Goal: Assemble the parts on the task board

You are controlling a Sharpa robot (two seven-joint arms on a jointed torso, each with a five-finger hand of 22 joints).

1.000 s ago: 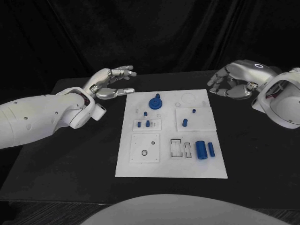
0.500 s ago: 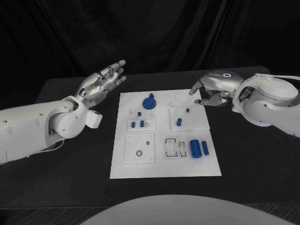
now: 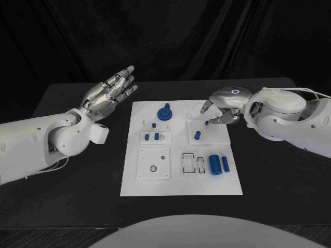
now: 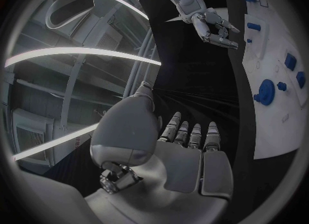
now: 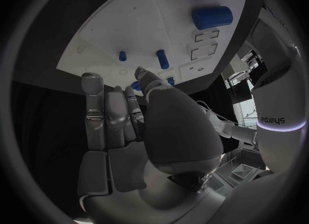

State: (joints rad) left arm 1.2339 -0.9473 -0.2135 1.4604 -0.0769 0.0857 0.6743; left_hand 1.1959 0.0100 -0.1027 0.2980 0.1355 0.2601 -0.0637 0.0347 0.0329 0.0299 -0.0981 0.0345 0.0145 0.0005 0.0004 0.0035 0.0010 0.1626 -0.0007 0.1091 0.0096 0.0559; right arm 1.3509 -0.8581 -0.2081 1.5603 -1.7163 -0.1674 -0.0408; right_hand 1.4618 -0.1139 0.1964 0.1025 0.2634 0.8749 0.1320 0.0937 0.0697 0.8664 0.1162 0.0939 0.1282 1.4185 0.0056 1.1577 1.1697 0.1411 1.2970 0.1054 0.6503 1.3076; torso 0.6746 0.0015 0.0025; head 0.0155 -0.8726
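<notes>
Movement over the last second has been mostly my right hand's [image 3: 224, 106]: it has come in from beyond the far right corner of the task board [image 3: 182, 186] and now hovers over the board's far right part, fingers loosely curled downward and holding nothing that I can see. Its fingertips hang just above the raised white square at that corner, with a small blue peg [image 3: 207, 123] almost directly beneath them and a second peg [image 3: 197, 135] a little nearer to me. I read that as the approach to a first pick, with no part lifted yet. My left hand [image 3: 109, 93] has swung from a curled pose to a flat, open one, fingers straight and together, raised off the tabletop [image 3: 285, 181] beside the board's far left corner and touching nothing; it seems to be keeping clear. The blue gear-shaped knob [image 3: 165, 112] stands on the board between my two hands, nearer the left one. The thick blue cylinder [image 3: 214, 165] and the thin blue pin [image 3: 225, 164] beside it lie well on the near side of my right hand, next to the empty rectangular slots. Two short blue pieces [image 3: 155, 136] sit in a small tray near the left hand's side of the board.
</notes>
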